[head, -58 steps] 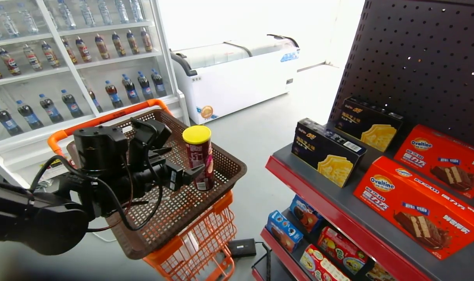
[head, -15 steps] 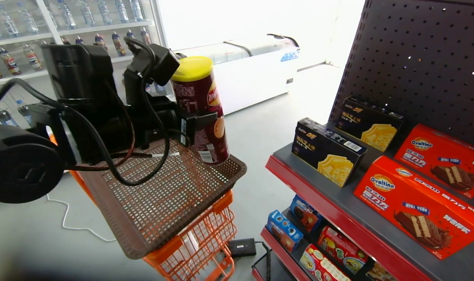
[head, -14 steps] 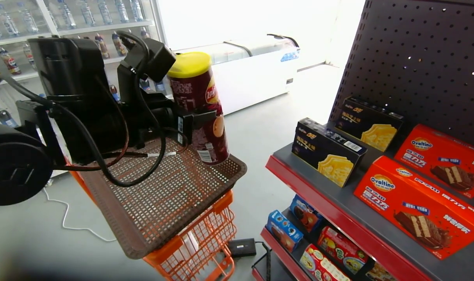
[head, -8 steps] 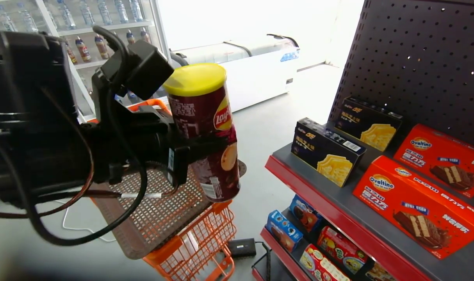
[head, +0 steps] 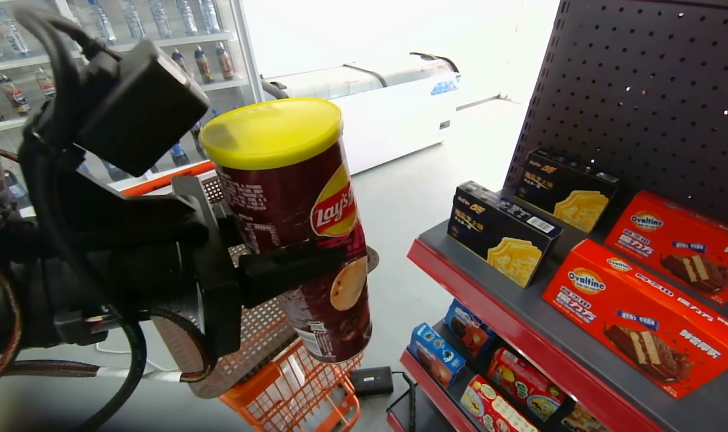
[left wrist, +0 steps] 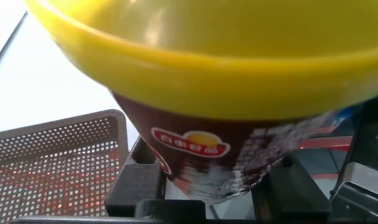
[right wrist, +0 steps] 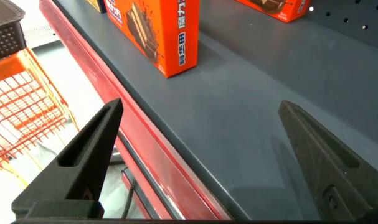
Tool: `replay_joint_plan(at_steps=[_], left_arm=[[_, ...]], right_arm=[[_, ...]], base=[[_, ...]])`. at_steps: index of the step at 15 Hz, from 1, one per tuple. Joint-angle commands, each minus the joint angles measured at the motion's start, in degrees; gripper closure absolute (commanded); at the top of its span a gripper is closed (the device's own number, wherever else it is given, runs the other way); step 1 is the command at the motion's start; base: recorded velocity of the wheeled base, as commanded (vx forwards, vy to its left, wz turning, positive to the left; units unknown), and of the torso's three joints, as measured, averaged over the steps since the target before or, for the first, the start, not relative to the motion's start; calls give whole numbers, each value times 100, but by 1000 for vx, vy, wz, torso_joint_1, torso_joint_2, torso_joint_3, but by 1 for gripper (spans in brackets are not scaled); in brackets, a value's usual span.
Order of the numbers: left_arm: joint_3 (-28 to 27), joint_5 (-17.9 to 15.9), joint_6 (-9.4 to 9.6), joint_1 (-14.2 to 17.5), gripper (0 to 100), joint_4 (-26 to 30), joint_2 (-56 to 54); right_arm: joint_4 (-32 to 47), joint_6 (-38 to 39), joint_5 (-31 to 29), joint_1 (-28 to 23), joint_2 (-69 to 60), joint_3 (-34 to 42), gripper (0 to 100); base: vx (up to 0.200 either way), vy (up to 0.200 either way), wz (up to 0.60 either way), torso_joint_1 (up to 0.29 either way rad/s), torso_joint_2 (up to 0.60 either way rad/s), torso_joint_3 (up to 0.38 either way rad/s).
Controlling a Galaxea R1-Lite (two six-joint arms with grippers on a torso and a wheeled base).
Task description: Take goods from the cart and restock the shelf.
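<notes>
A maroon chips can (head: 286, 180) with a yellow lid stands upright in the air, with my left gripper (head: 304, 267) shut around its middle. It hangs above the front corner of the brown basket (head: 253, 339) on the orange cart (head: 298, 390), left of the shelf. In the left wrist view the can (left wrist: 207, 149) sits close between the jaws. My right gripper (right wrist: 204, 168) is open with nothing in it, just above the grey shelf board (right wrist: 238, 112) near an orange box (right wrist: 157, 31).
The grey shelf top (head: 454, 258) with a red edge carries black biscuit boxes (head: 502, 234) and orange boxes (head: 634, 312); bare board lies along its front. Snack packs (head: 460, 342) fill the lower shelf. A drinks cooler (head: 208, 60) and chest freezer (head: 370, 114) stand behind.
My left gripper has lifted the chips can out of the basket and carried it up and nearer to the head camera. The shelf and cart have stayed put.
</notes>
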Motion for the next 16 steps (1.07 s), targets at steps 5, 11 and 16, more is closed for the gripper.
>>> replay_joint_plan(at_steps=[5,11,16], left_arm=[[164,-15,1,-219,100,7,-232],[788,-32,1,-517,100,-10,-399],[788,-32,-8,-517,100,-19,-407]], right_arm=[[2,-4,0,-2,9,0,0],[-7,-4,9,6,9,0,0],[2,-4,18,-2,9,0,0]], base=[[0,0,0,0,0,0],[0,0,0,0,0,0],[0,0,0,0,0,0]])
